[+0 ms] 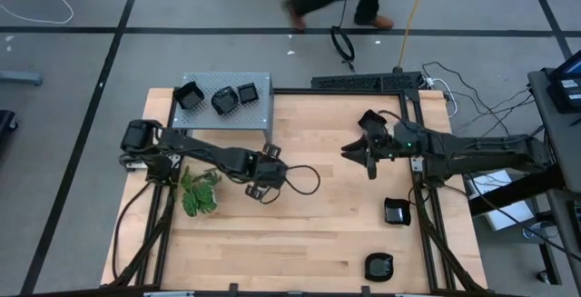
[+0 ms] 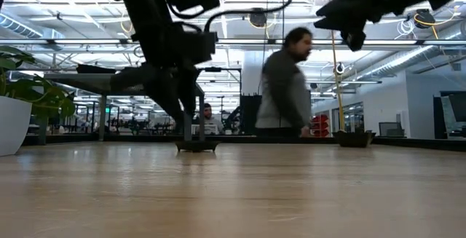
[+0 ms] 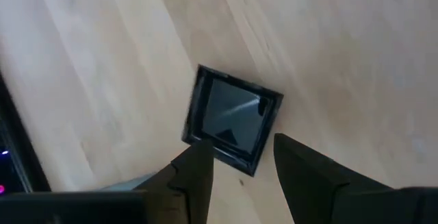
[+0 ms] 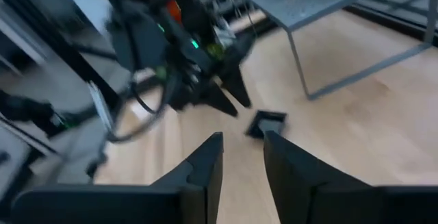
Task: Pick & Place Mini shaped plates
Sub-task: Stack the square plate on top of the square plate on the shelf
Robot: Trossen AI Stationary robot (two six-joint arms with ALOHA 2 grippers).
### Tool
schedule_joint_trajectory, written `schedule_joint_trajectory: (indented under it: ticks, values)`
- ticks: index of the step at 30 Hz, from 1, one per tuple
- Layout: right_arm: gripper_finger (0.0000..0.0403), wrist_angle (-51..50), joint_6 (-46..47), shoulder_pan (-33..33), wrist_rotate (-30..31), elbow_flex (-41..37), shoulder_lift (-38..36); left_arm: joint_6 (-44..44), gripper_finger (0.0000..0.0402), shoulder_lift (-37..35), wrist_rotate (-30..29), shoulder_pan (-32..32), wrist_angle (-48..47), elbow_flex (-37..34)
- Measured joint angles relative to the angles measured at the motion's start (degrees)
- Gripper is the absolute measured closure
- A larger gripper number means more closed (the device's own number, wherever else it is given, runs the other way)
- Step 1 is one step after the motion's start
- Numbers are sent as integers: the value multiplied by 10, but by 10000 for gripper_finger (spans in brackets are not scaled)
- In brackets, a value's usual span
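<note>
A square glossy black mini plate point(image 3: 233, 118) lies flat on the wooden table point(image 3: 342, 59), left of the middle. My left gripper point(image 3: 239, 166) hangs slanting down over it, open, one finger at each side of the plate's nearest corner. In the low view the plate point(image 2: 196, 147) sits just under the fingers point(image 2: 178, 110), and I cannot tell whether they touch it. My right gripper point(image 1: 359, 154) is up in the air right of the middle, open with a narrow gap point(image 4: 243, 155) and nothing in it. Three more black plates point(image 1: 224, 100) rest on the grey shelf.
The grey perforated shelf point(image 1: 259, 81) stands at the far left of the table, and a leafy plant point(image 1: 200, 193) at the left edge. Three black plates point(image 1: 397, 211) point(image 1: 379, 265) lie near the right edge. A person point(image 2: 284, 85) walks behind the table.
</note>
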Motion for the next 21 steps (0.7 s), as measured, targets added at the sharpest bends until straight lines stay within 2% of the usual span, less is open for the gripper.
schedule_joint_trajectory:
  ticks: [3, 9, 16, 21]
  values:
    - [310, 93, 30, -1, 3, -71, -27, 18, 243, 14, 4, 8, 4, 0]
    - [310, 240, 40, 0, 40, -175, -56, 38, 243, 40, 55, 22, 7, 0]
    - [310, 384, 20, -1, 60, -267, -73, 72, 243, 61, 48, 26, 24, 0]
    - [310, 455, 10, -1, 60, -303, -74, 75, 243, 61, 32, 34, 46, 0]
